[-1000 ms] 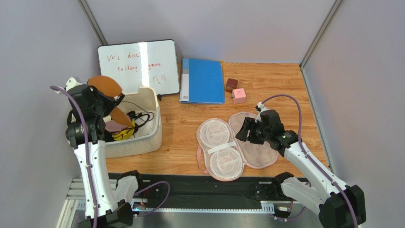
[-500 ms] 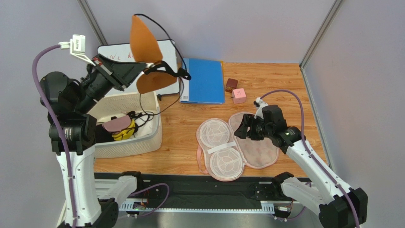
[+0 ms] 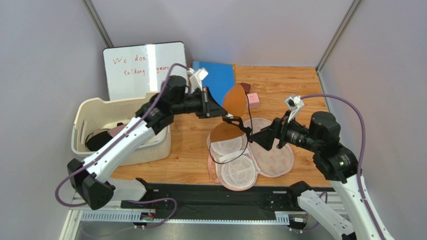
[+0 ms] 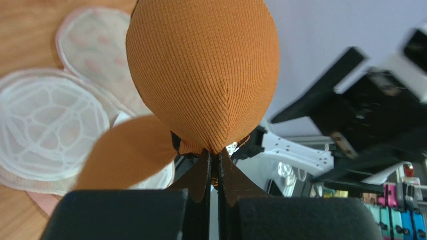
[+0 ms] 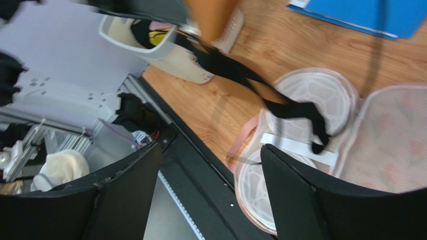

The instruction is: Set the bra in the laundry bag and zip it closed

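Observation:
The orange-brown bra hangs in the air over the open laundry bag. My left gripper is shut on the bra's centre, between the cups. One cup stands upright; the other cup droops over the bag's white mesh half, and black straps dangle onto it. In the left wrist view the ribbed cup fills the frame above the pinched fingertips. My right gripper hovers open just right of the bra, above the bag, holding nothing. In the right wrist view a black strap lies across the mesh.
A cream basket with other garments stands at the left. Behind it leans a whiteboard, and a blue folder lies to the right of the whiteboard. A pink cube and a small brown box sit behind the bag.
My left arm has swung the bra from above the basket across to over the laundry bag. The right gripper has lifted off the bag and opened wider.

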Robot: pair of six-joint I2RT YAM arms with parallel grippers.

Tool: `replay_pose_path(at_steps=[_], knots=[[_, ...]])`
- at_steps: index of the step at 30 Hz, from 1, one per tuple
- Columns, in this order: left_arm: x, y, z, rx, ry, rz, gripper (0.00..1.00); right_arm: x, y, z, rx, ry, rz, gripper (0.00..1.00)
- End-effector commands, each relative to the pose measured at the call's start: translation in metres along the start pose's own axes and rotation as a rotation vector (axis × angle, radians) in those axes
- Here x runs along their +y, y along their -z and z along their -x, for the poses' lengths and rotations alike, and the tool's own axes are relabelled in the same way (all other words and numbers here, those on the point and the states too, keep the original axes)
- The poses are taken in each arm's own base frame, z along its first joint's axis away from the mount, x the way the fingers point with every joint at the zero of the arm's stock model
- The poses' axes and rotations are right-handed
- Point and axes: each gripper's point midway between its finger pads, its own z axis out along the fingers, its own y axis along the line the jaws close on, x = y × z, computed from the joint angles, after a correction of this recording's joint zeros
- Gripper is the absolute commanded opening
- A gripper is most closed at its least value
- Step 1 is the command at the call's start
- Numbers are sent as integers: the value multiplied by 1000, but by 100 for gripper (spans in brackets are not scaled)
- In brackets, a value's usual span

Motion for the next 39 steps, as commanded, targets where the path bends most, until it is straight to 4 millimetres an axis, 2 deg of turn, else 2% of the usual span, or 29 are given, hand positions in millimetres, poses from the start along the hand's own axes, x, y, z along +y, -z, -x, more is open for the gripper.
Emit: replay_pose_path(at_steps=[1, 4, 8, 11, 12, 16, 17, 21, 24, 28, 31, 34, 36, 37, 39], knots=[[-13, -27, -19, 35, -81, -59, 0, 31, 15, -5, 14, 52, 147, 81], [-11, -36, -34, 68, -78, -57, 0, 17, 9, -6, 10, 26, 79, 82], [-17, -40, -59, 119, -90, -75, 0, 9, 4, -4, 15, 10, 43, 85], [-20, -37, -74, 147, -105, -85, 0, 3, -2, -4, 30, -29, 19, 85], [-23, -32, -74, 134, -113, -91, 0, 2, -3, -3, 30, -44, 10, 85], [-18, -23, -85, 138, -107, -84, 0, 6, -8, -1, 22, -81, 36, 85], [-12, -23, -90, 147, -102, -72, 0, 6, -9, 1, 14, -77, 36, 85], [-13, -14, -100, 154, -102, -89, 0, -1, -19, -2, 46, -103, 29, 83], [-9, -14, -105, 160, -103, -91, 0, 7, -31, -1, 71, -138, 105, 78], [-5, -14, -111, 185, -111, -89, 0, 18, -43, 14, 51, -160, 193, 72], [-8, -11, -111, 178, -118, -105, 0, 14, -54, 9, 115, -196, 195, 67], [-10, -9, -110, 167, -130, -113, 0, 11, -61, 10, 129, -211, 196, 58], [-7, -10, -112, 174, -136, -109, 0, 15, -64, 12, 139, -223, 226, 43], [-3, -9, -115, 190, -131, -88, 5, 16, -66, 17, 135, -212, 232, 40], [12, -7, -109, 152, -139, 8, 33, 15, -69, 26, 118, -130, 232, 36]])
